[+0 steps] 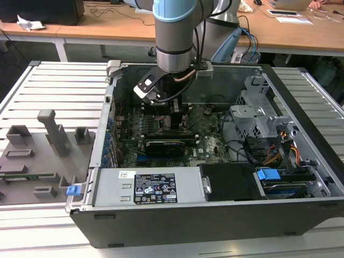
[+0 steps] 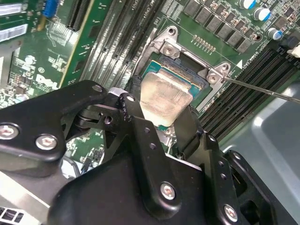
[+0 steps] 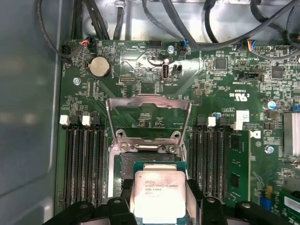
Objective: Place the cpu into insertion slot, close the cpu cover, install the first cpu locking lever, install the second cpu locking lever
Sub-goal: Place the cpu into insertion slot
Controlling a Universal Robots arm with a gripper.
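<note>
In both wrist views my gripper is shut on the cpu, one black finger on each of two opposite edges. The silvery-grey chip hangs slightly tilted right over the insertion slot, a black socket with a silver rim, and covers most of it. I cannot tell whether the chip touches the socket. The cpu cover stands swung open beyond the socket. A thin wire locking lever sticks out from one socket corner. In the exterior view the gripper reaches down into the open computer case.
Black memory slots flank the socket on both sides. A long black expansion card, the power supply, a metal drive cage and loose cables crowd the case. Grey fixtures lie outside, at the exterior view's left.
</note>
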